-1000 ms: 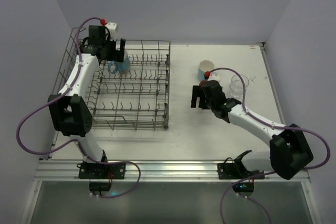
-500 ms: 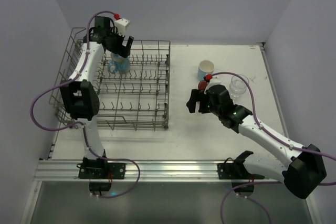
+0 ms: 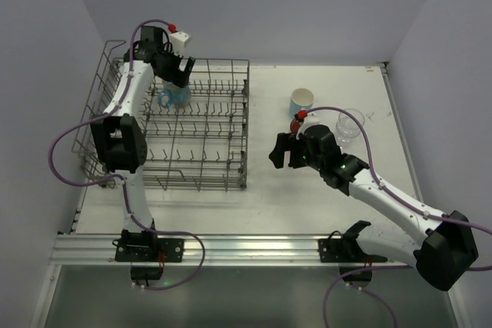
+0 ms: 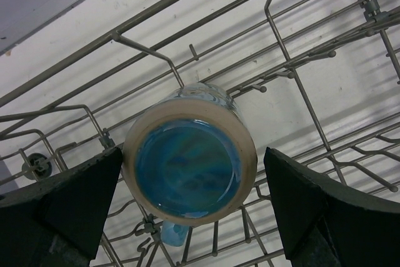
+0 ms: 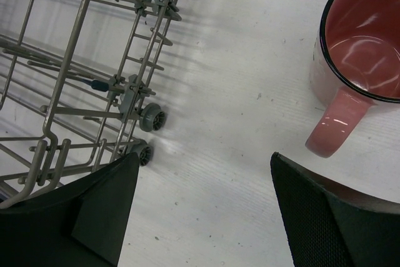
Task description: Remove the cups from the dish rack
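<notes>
The blue handled mug (image 3: 174, 96) stands in the far left corner of the grey wire dish rack (image 3: 231, 178). In the left wrist view the mug (image 4: 189, 167) shows a round tan-ringed blue end, its handle below. My left gripper (image 3: 175, 69) is open right above it, its fingers (image 4: 69, 207) on either side of the mug without touching. My right gripper (image 3: 281, 156) is open and empty over bare table, between the rack's right side (image 5: 128, 85) and a pink mug (image 5: 359, 48). A light blue tumbler (image 3: 301, 101) and a clear glass (image 3: 350, 124) stand on the table to the right.
The rack's taller looped side (image 3: 96, 105) rises on the left by the side wall. The rack has small grey wheels (image 5: 152, 118) at its corner. A metal rail (image 3: 246, 247) carries both arm bases along the near table edge.
My left arm has come down and its gripper now hangs over the blue mug. My right gripper has moved left and nearer, away from the cups on the table towards the rack.
</notes>
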Robot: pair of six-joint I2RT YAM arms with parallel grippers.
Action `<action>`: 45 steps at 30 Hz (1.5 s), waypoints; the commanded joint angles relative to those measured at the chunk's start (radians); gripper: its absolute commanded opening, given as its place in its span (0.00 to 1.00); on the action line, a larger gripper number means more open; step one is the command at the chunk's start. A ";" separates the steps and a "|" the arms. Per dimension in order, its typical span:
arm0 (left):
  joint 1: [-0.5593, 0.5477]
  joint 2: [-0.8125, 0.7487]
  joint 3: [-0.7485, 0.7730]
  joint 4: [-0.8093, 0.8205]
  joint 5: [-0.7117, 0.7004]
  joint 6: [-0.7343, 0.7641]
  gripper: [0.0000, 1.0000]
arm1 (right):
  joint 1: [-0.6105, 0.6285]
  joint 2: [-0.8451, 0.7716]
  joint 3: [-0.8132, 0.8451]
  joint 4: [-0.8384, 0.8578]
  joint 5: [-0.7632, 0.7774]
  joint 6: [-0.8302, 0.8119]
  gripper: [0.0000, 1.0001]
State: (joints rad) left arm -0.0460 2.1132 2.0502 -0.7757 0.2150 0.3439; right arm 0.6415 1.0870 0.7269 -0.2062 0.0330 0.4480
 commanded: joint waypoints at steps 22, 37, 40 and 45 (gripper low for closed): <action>0.011 0.105 -0.016 -0.025 0.003 0.017 0.87 | 0.003 -0.024 -0.021 0.050 -0.012 -0.023 0.88; 0.008 0.007 -0.047 0.073 -0.092 -0.019 0.00 | 0.003 -0.009 -0.014 0.056 -0.022 -0.023 0.88; 0.008 -0.031 -0.042 0.072 -0.118 -0.037 0.00 | 0.003 -0.013 -0.009 0.048 -0.019 -0.025 0.88; 0.008 -0.105 -0.041 0.079 -0.155 -0.066 0.00 | 0.004 -0.013 0.005 0.034 -0.021 -0.020 0.88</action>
State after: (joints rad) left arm -0.0460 2.1620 1.9926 -0.7334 0.1379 0.2913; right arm 0.6415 1.0779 0.7116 -0.1871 0.0280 0.4435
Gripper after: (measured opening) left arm 0.922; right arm 0.874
